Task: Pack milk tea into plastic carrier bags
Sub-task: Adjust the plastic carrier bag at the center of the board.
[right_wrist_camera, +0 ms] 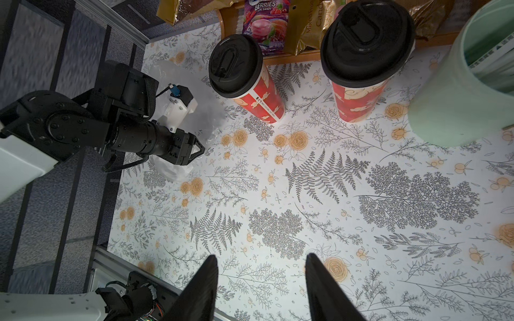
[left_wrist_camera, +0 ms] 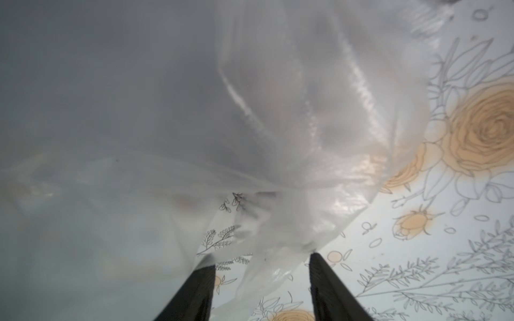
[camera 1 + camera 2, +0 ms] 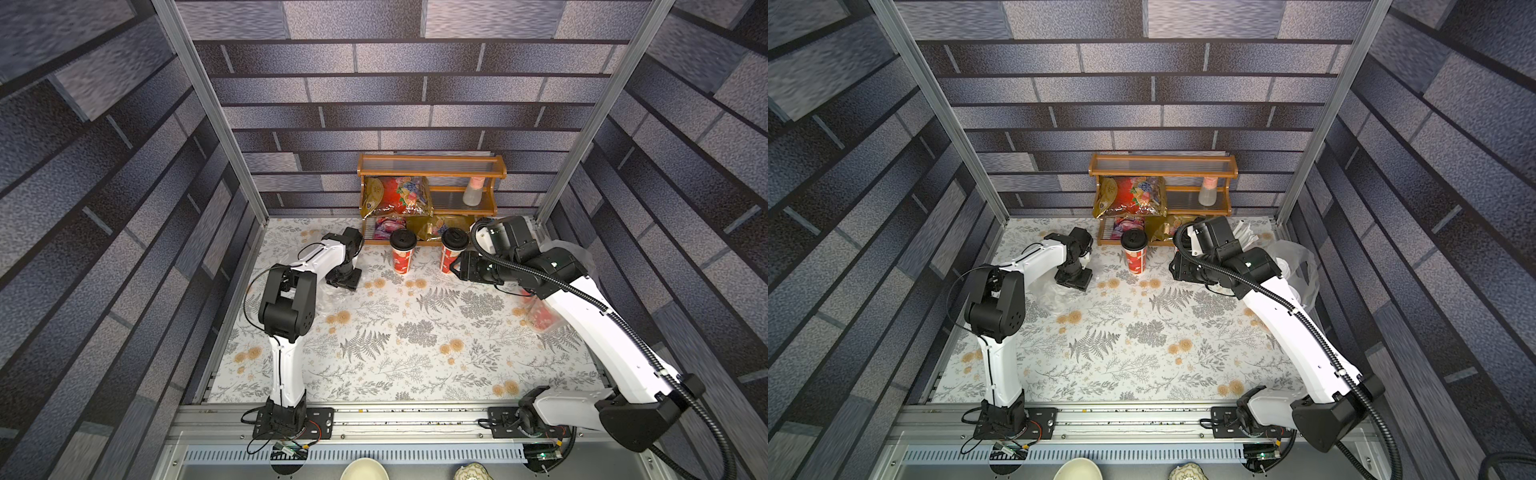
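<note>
Left of centre, the left jaws are straddling the clear bag (image 2: 306, 111), apart, likely to pinch it; the right jaws, apart and empty, are hovering beside a black-lidded cup (image 3: 454, 241).

Both top views: tabletop (image 3: 415, 345) bright, evenly lit from overhead; shadows soft and short. Wall panels (image 3: 83, 216) dimmer, smeared toward the corners. Aluminium posts (image 3: 208, 104) splay outward under wide-angle distortion.

Left wrist view: plastic carrier bag (image 2: 250, 111) close to the lens, milky grey, out of focus, white glare streaks along its folds. Tabletop print beside it fairly sharp. Left claw (image 2: 261, 259) a dark silhouette.

Right wrist view: tabletop print crisp. Black lids (image 1: 367, 39) carry a dull sheen. Pale green cup (image 1: 459, 91) soft at the frame edge. Right claw (image 1: 261, 257) black, blurred.
</note>
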You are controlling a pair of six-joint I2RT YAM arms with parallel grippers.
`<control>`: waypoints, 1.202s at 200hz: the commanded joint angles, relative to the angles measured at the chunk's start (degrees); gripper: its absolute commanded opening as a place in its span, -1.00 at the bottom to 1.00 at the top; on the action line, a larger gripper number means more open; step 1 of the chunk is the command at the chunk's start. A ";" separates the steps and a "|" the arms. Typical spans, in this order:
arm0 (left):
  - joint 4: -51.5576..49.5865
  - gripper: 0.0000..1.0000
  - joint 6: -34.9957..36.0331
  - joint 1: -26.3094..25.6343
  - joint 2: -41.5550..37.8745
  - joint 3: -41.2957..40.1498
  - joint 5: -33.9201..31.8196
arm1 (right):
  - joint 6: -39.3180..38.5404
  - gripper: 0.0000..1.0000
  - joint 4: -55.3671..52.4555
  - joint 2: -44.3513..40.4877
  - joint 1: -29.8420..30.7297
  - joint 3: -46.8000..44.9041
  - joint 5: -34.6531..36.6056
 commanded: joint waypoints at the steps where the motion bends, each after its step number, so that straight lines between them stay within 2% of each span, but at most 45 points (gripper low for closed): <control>1: 0.15 -0.16 1.20 0.42 -0.58 -0.43 2.55 | 1.00 0.05 0.87 -0.85 0.49 -0.96 0.63; 48: 3.62 -1.00 -1.58 1.62 -7.09 -6.11 10.35 | 1.43 0.02 0.86 -0.21 1.42 -0.25 0.58; 102: 3.62 -1.00 -7.36 1.98 -19.26 -10.63 19.12 | 3.90 0.00 3.19 1.32 5.04 -1.78 -0.29; 165: 2.53 -1.00 -15.66 4.95 -35.87 -16.57 30.67 | 10.83 0.01 14.39 5.13 13.02 -5.76 -3.59; 189: 3.78 -1.00 -18.66 7.33 -41.08 -19.05 36.09 | 14.21 0.09 20.23 8.02 15.64 -7.16 -4.26; 240: 9.77 -1.00 -25.19 7.55 -46.00 -23.68 44.02 | 24.93 0.29 29.50 16.25 18.79 -6.23 -4.09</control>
